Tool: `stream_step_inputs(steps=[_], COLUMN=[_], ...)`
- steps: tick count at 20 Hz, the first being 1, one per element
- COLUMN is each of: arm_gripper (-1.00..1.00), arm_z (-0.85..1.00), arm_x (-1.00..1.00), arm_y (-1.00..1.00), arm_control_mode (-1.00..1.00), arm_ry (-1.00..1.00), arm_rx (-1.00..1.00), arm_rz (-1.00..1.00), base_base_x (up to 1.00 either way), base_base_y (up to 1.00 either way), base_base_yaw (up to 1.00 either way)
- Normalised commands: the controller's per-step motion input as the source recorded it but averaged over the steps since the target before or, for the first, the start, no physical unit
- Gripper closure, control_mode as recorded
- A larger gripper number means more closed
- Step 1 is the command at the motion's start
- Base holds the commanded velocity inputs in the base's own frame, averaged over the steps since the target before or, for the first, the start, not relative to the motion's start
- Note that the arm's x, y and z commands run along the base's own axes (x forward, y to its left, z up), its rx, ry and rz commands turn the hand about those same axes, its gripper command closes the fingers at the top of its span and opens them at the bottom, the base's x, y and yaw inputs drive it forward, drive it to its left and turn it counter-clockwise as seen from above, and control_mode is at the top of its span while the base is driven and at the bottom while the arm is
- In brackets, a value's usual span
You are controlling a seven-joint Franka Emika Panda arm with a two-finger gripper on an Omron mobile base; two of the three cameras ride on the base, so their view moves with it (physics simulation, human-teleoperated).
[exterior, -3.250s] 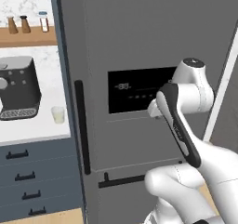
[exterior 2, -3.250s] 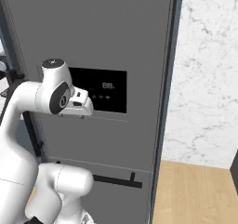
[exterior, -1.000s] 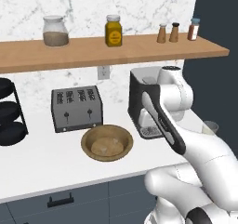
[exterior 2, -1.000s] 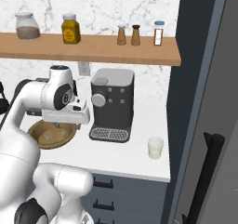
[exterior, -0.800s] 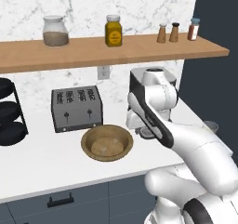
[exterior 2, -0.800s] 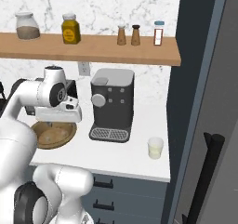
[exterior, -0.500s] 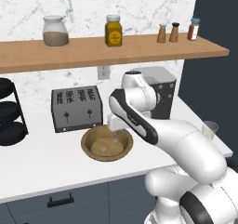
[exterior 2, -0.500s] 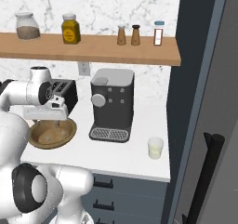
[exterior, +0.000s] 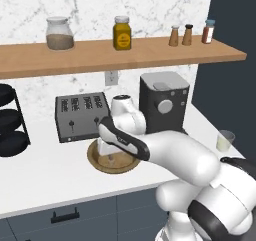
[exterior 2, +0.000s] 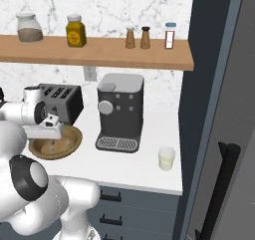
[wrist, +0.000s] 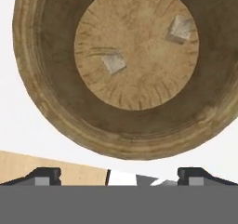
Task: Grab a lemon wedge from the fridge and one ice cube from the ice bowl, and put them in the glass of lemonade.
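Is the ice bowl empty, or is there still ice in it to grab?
Not empty. The hand view looks straight down into the ice bowl and shows two ice cubes lying apart on its flat bottom.

No legible text, label, brand or number is seen on jars, shakers, toaster or coffee machine.

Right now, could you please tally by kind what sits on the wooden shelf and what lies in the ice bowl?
Jars on the shelf: 2 (pale jar, amber jar)
Small shakers: 3
Ice cubes in the ice bowl: 2
Total: 7
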Motion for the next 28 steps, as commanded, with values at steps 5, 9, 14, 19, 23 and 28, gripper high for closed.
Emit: stream_step_inputs(steps=[5,9,14,19,23,28], arm_gripper=[-1.00,-1.00,-1.00,-1.00,-1.00,-1.00], arm_z=[-0.12,-0.16,-0.30,-0.20,-0.04,0.00], arm_x=[0.52,0.28,0.00,0.00,0.00,0.31], arm_y=[0.08,0.00,0.04,0.02,0.00,0.00], arm_control_mode=[-1.00,-1.00,-1.00,-1.00,-1.00,-1.00], arm_ry=[0.01,0.00,-0.02,-0.05,-0.07,-0.05], arm_rx=[0.00,0.00,0.00,0.00,0.00,0.00], arm_rz=[-0.01,0.00,0.00,0.00,0.00,0.00], base_base_x=[0.00,0.00,0.00,0.00,0.00,0.00], base_base_y=[0.00,0.00,0.00,0.00,0.00,0.00], base_base_yaw=[0.00,0.00,0.00,0.00,0.00,0.00])
